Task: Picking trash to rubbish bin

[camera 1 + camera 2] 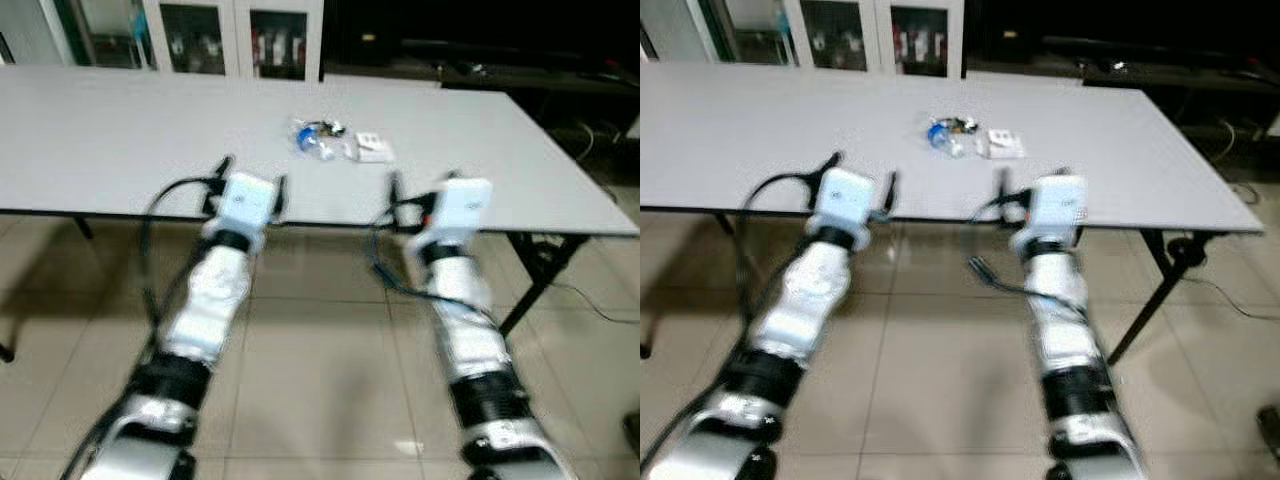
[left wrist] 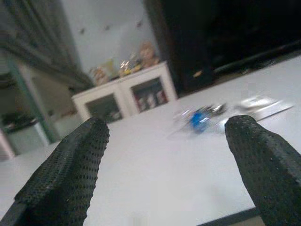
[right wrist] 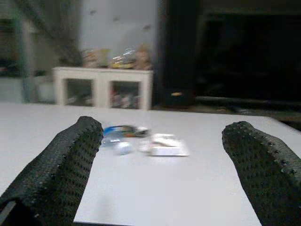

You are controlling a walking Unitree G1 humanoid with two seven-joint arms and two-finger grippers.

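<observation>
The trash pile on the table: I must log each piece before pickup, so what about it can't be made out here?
- Trash pile: too small and blurred in the eye views to count pieces.
- Blue item: motion blur in the left wrist view hides its kind.
- White packet: print unreadable, soft focus in the right wrist view.

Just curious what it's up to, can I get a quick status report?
Left gripper and right gripper open, at the near edge of the grey table. Small pile of blue and white trash untouched mid-table. Nothing between.
</observation>
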